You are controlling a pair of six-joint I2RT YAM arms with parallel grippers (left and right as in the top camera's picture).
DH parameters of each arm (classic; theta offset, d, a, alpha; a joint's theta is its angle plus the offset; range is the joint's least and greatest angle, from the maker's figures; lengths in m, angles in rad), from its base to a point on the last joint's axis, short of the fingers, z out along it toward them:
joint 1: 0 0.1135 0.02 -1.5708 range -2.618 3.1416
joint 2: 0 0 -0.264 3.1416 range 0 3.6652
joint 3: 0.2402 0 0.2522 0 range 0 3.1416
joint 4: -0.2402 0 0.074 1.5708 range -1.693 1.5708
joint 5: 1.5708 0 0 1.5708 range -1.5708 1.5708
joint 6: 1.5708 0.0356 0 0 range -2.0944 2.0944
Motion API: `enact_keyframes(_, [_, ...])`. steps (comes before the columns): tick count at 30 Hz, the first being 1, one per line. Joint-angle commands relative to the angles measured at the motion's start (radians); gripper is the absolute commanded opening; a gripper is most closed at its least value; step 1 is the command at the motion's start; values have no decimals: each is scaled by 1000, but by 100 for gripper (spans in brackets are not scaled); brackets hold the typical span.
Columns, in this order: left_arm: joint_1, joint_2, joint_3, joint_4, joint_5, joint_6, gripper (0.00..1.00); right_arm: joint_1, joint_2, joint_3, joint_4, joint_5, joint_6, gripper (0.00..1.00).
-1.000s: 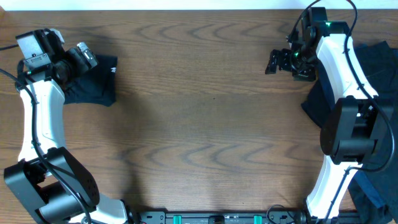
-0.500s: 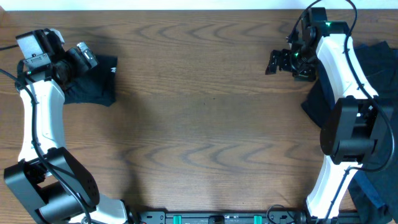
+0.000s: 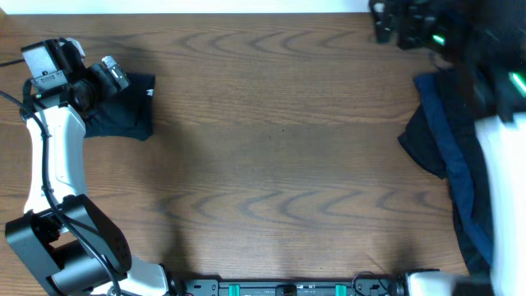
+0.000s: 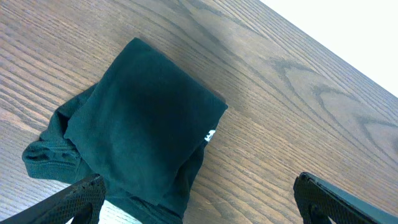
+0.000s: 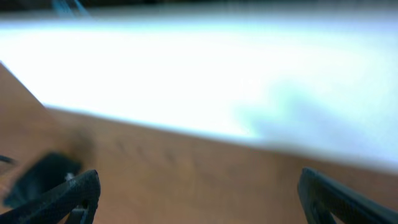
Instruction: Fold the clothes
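At ten o'clock on the tabletop (image 3: 271, 164) lies a folded dark garment (image 3: 125, 108), with its small white label (image 4: 210, 134) at one edge. The left end effector (image 3: 111, 76) hovers over it, released and spread wide, grasping nothing. At three o'clock sits a loose heap of dark clothes (image 3: 421, 146) with a brighter blue piece (image 3: 452, 156) among them. The right end effector (image 3: 393, 20), blurred at one o'clock, is released too.

Folded dark garment (image 3: 125, 113) by left hand (image 3: 115, 76), loose clothes (image 3: 425, 145) heaped far right
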Motion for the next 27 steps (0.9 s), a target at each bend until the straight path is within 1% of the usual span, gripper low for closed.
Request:
enact_keyframes(1, [2,8,5,-1,2,2,98,40,-174,-2,-6,93,-57,99])
enact_keyframes(5, [2,8,5,-1,2,2,98,88,-377,-61,-14,193,-60,99])
enact_keyframes(8, [2,8,5,-1,2,2,98,105,-547,-165,-16,232,-60,99])
enact_keyframes(13, [2,8,5,-1,2,2,98,106,-825,-416,-16,237,-59,99])
enact_keyframes(18, [2,8,5,-1,2,2,98,105,-1023,-678,24,247,-39,99])
enact_keyframes(23, [2,8,5,-1,2,2,98,105,-1148,-959,162,319,68,99])
enact_keyframes(27, [2,8,5,-1,2,2,98,103,-1212,-1193,367,341,99,99])
